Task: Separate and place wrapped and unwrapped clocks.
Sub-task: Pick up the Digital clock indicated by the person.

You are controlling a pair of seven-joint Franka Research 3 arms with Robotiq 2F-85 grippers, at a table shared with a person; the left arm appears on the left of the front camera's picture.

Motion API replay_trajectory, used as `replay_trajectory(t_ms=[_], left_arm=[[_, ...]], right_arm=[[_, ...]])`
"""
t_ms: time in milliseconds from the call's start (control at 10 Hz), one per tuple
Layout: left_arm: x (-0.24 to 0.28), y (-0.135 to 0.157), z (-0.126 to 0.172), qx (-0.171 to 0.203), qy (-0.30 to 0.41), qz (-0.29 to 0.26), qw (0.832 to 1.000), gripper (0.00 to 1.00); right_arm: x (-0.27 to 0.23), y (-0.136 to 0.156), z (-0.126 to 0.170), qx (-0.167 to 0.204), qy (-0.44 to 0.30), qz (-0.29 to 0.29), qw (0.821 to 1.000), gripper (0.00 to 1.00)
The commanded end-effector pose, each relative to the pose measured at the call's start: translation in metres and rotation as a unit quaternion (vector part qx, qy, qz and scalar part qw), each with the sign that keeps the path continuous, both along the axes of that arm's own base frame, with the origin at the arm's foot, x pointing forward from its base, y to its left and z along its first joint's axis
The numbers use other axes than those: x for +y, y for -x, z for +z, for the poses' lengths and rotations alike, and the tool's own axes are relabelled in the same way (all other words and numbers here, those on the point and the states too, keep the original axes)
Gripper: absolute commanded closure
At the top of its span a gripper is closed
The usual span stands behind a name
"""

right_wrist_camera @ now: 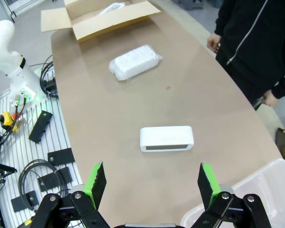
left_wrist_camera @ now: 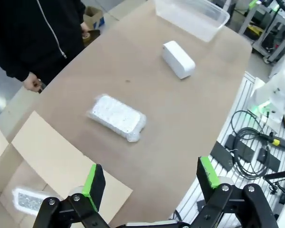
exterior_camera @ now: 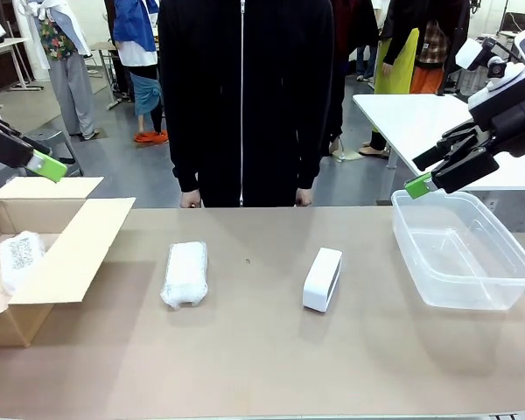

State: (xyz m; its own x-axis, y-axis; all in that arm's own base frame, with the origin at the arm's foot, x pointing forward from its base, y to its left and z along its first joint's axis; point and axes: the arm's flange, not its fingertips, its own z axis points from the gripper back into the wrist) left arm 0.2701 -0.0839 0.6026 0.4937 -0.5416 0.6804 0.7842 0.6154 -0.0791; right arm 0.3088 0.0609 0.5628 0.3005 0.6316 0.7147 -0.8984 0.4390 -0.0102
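Bubble-wrapped bundles: two; bare white clock: one; left hand, right hand released.

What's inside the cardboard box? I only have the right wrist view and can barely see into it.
Observer: In the front view, one bubble-wrapped bundle lies in the cardboard box, with a dark speckled face showing through the wrap.
Operator: Where's the left end effector?
Observer: The left end effector hangs above the box's open flap, jaws open, holding nothing.
Operator: Anything in the plastic bin? I only get its corner.
Observer: The clear plastic bin has nothing visible in it.
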Motion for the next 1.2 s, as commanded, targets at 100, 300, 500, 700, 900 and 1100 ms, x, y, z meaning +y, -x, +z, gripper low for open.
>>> replay_trajectory(t_ms=[100, 300, 500, 700, 900, 1100], left_arm=[[-0.0089, -0.0092, -0.0164, -0.021, -0.029, 0.024, 0.999, 0.00], [-0.0088, -0.0091, -0.0131, -0.006, -0.048, 0.009, 0.999, 0.00], [-0.0062, -0.0111, -0.0132, -0.020, -0.037, 0.010, 0.999, 0.00], [-0.0062, -0.0111, -0.0132, -0.020, -0.037, 0.010, 0.999, 0.00], [-0.0062, -0.0111, -0.0132, -0.020, -0.037, 0.010, 0.999, 0.00], [-0.0062, -0.0111, -0.0132, -0.020, -0.037, 0.010, 0.999, 0.00]], right_arm=[[0.0010, -0.0020, -0.0005, 0.000, -0.012, 0.009, 1.000, 0.00], [0.0010, -0.0020, -0.0005, 0.000, -0.012, 0.009, 1.000, 0.00], [0.0010, -0.0020, -0.0005, 0.000, -0.012, 0.009, 1.000, 0.00], [0.0010, -0.0020, -0.0005, 0.000, -0.012, 0.009, 1.000, 0.00], [0.0010, -0.0020, -0.0005, 0.000, -0.012, 0.009, 1.000, 0.00], [0.0010, -0.0020, -0.0005, 0.000, -0.012, 0.009, 1.000, 0.00]])
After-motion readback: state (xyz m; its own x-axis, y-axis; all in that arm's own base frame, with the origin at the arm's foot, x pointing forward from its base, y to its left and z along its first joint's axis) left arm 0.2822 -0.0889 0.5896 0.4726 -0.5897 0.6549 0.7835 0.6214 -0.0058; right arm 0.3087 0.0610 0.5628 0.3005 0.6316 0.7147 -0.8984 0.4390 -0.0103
